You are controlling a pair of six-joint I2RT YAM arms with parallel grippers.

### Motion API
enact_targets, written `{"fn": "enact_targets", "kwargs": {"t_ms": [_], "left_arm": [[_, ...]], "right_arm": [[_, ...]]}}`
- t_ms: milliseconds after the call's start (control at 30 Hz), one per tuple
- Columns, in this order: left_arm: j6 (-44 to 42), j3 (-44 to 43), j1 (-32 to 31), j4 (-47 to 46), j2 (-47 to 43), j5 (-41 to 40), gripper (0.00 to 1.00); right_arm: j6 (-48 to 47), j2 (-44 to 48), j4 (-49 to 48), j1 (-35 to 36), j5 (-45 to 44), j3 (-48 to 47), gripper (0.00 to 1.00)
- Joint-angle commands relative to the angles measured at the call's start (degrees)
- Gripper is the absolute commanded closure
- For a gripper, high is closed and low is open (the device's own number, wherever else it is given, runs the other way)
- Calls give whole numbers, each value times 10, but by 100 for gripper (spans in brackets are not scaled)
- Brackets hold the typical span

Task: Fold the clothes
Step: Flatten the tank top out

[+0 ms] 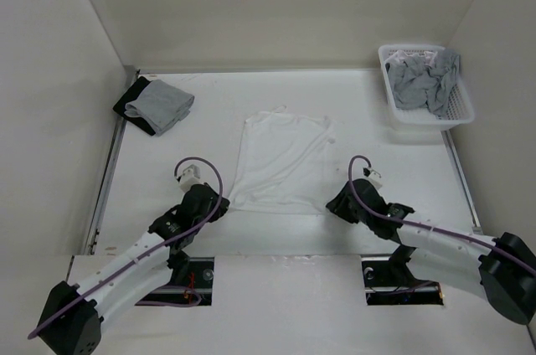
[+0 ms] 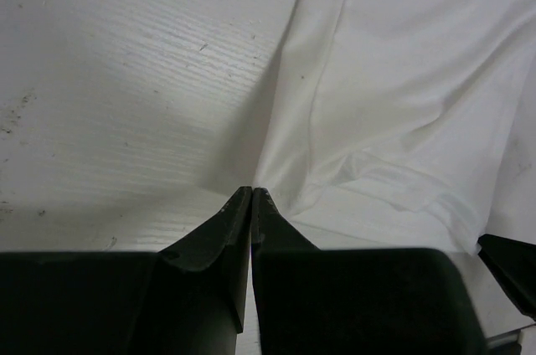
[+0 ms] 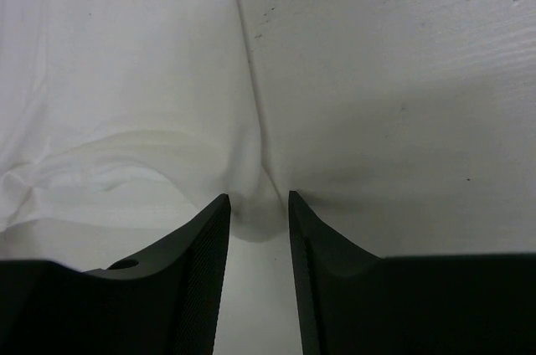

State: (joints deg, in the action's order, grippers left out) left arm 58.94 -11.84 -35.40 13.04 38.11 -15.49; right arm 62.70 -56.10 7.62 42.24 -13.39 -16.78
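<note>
At the table's (image 1: 377, 171) far-left corner, one grey garment (image 1: 165, 104) is lying on one black cloth (image 1: 134, 104). The left gripper (image 2: 252, 193) is pinching the near-left hem corner of the one top (image 1: 280, 162), jaws closed on it. The top is lying flat mid-table, long axis running near to far, straps pointing away from the arms. The right gripper (image 3: 259, 202) is straddling the near-right corner, jaws apart. At far right, one basket (image 1: 459, 108) is holding grey garments (image 1: 423, 79), count unclear.
</note>
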Motion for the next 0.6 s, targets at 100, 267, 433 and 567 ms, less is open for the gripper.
{"fn": "enact_targets", "kwargs": {"t_ms": [100, 267, 433, 567], "left_arm": [[-15, 12, 19, -65, 1, 48, 98], [-21, 15, 27, -62, -15, 51, 98], [-22, 18, 44, -52, -40, 51, 98], [-28, 19, 62, -57, -40, 53, 98]], "right_arm": [[68, 22, 56, 22, -45, -4, 63], [98, 34, 82, 32, -68, -3, 61], [119, 39, 105, 49, -92, -6, 68], [98, -12, 91, 63, -82, -28, 66]]}}
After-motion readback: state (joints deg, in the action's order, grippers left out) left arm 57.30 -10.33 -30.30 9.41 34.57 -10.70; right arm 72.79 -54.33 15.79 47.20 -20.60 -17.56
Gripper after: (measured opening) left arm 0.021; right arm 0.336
